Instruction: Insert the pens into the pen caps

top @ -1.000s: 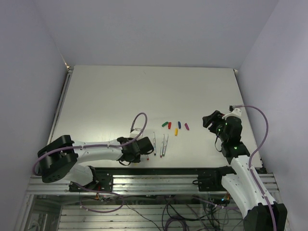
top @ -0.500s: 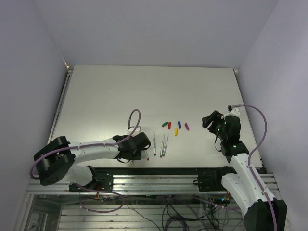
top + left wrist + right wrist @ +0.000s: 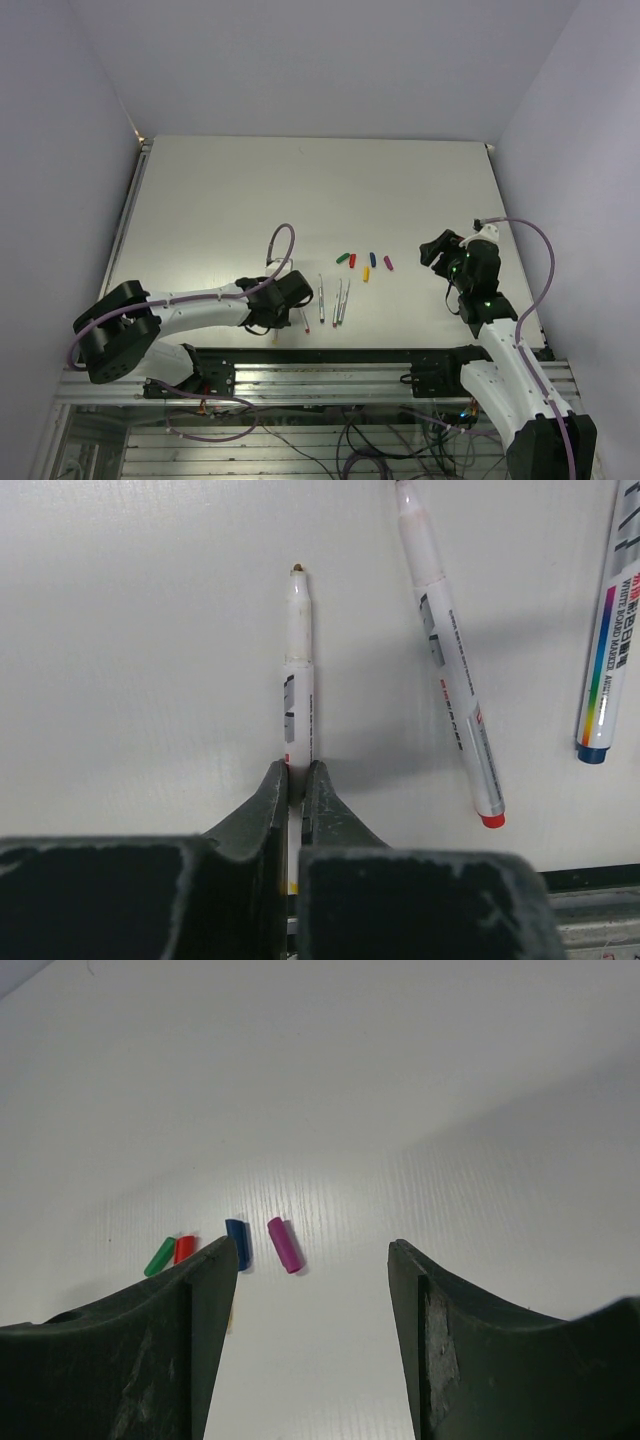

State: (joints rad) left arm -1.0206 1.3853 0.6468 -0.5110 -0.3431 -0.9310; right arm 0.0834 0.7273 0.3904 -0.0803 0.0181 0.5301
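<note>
My left gripper (image 3: 296, 770) is shut on a thin white pen (image 3: 298, 670) that lies on the table, its brownish tip pointing away from me. A red-ended pen (image 3: 455, 650) and a blue-ended pen (image 3: 605, 650) lie to its right. From above, the left gripper (image 3: 296, 291) sits just left of the row of pens (image 3: 338, 302). The green (image 3: 343, 258), red (image 3: 352, 261), yellow (image 3: 366, 272), blue (image 3: 373, 259) and purple (image 3: 388, 263) caps lie beyond them. My right gripper (image 3: 313, 1243) is open and empty, right of the purple cap (image 3: 284, 1244) and the blue cap (image 3: 238, 1243).
The table's front edge and the metal frame (image 3: 330, 375) run just below the pens. In the right wrist view the green cap (image 3: 159, 1256) and red cap (image 3: 184, 1249) show beside my left finger, which hides most of the yellow cap.
My left gripper has shifted slightly right and away from the front edge, beside the leftmost pens. The right arm has barely moved.
</note>
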